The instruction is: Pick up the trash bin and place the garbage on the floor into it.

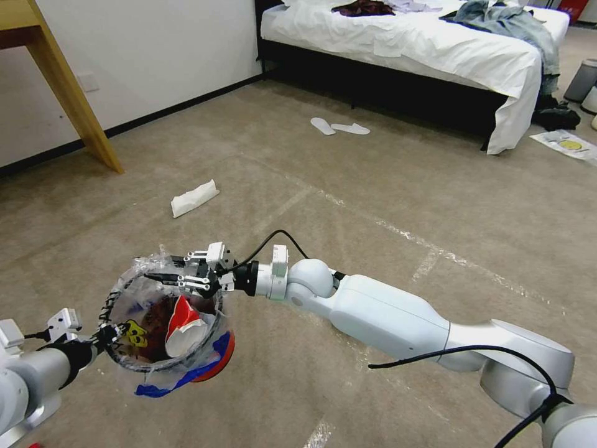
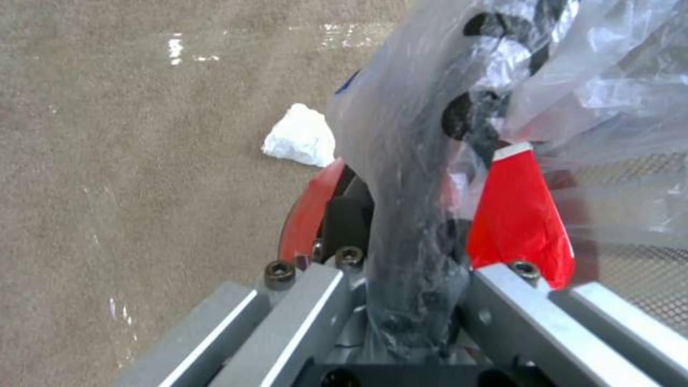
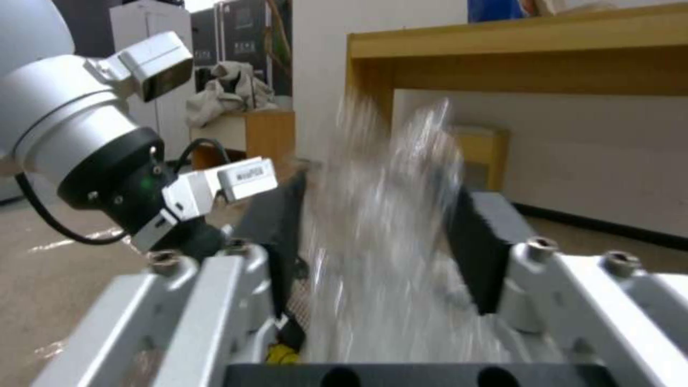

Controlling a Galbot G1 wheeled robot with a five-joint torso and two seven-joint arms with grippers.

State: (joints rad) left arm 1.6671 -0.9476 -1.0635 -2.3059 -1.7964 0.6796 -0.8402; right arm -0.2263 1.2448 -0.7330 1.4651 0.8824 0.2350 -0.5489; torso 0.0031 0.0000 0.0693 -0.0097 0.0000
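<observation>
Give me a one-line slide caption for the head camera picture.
Left gripper holds the trash bin off the carpet while the right gripper reaches over its rim.

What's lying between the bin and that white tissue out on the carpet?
Nothing visible: bare floor separates the trash bin, gripped at its rim by the left end effector, from the white tissue. The right end effector hangs over the bin's far rim.
</observation>
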